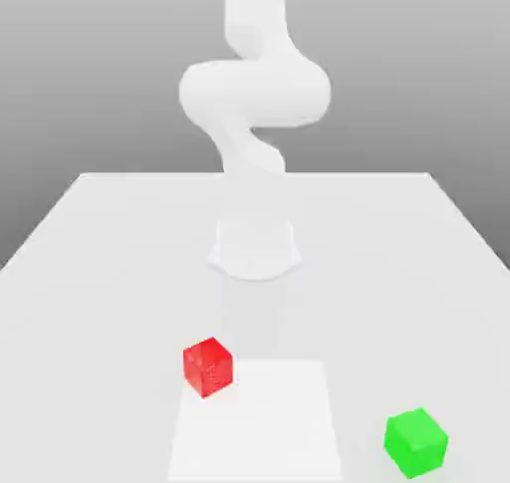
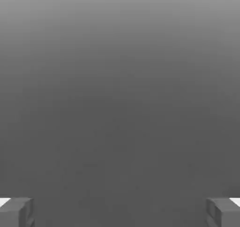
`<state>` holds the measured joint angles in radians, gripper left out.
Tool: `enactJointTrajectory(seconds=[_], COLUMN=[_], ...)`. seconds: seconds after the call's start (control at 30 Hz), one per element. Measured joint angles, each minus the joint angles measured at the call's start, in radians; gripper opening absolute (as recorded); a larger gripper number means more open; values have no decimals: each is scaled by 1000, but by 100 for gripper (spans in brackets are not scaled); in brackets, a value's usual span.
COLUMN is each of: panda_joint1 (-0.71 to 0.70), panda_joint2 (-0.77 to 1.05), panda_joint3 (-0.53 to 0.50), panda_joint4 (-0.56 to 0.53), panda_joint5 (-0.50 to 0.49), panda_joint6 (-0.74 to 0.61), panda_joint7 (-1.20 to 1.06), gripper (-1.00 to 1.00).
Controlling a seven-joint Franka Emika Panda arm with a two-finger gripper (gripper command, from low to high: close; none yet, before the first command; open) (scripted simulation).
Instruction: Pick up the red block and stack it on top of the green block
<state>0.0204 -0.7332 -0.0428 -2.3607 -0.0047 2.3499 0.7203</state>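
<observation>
Item: red block (image 1: 208,365), on bench (image 1: 100,262), well apart from green block (image 1: 415,440). End effector (image 2: 120,212): fingers spread, empty. Step: approach not begun. Next: descend over red block.

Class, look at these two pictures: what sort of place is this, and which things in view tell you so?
Probably a simulated robot test bench: a plain white table, a white robot arm against a featureless grey backdrop, and just a red block and green block.

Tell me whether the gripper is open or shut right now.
Open. In the hand view the gripper has its two fingertips far apart at opposite edges of the picture, with nothing between them.
</observation>
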Motion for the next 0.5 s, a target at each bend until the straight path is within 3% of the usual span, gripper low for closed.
enactJointTrajectory(seconds=[0.5], panda_joint1=[99], panda_joint2=[510], panda_joint3=[-249], panda_joint4=[-431], panda_joint5=[-45], panda_joint6=[363], panda_joint7=[-586], gripper=[0])
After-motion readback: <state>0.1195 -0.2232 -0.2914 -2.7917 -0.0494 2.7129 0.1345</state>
